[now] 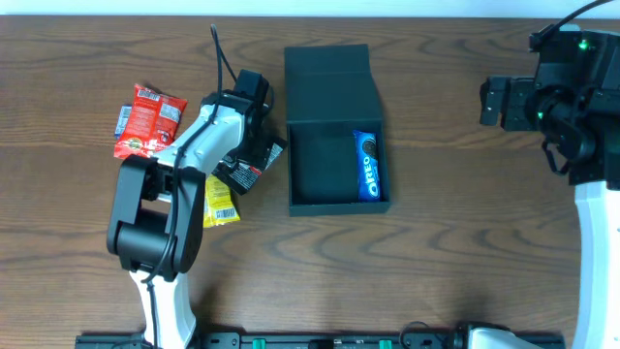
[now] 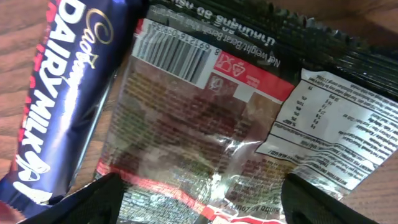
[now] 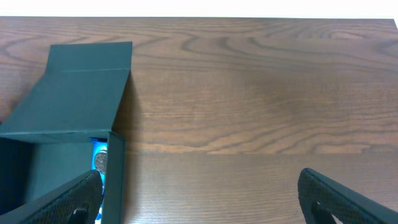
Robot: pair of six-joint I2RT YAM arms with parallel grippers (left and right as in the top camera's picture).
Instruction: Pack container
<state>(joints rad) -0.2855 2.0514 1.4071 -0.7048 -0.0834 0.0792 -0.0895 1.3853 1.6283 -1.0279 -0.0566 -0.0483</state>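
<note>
At the table's centre, the container [image 1: 320,165] sits with its hinged flap folded back toward the far edge. It is a shallow box of dark teal matte cardboard. An Oreo packet [image 1: 367,165] lies lengthwise against its right wall, and the left portion of the floor is bare.

The container lies just to the right of the left gripper [image 2: 196,202], which is the nearer one. Its fingers are spread apart over a black snack packet [image 2: 205,112] beside a Dairy Milk bar [image 2: 53,93]. The right gripper [image 3: 202,199] hangs well to the right, jaws wide apart and holding nothing.

Judgement: the next transfer runs rightward into the bare left portion.
</note>
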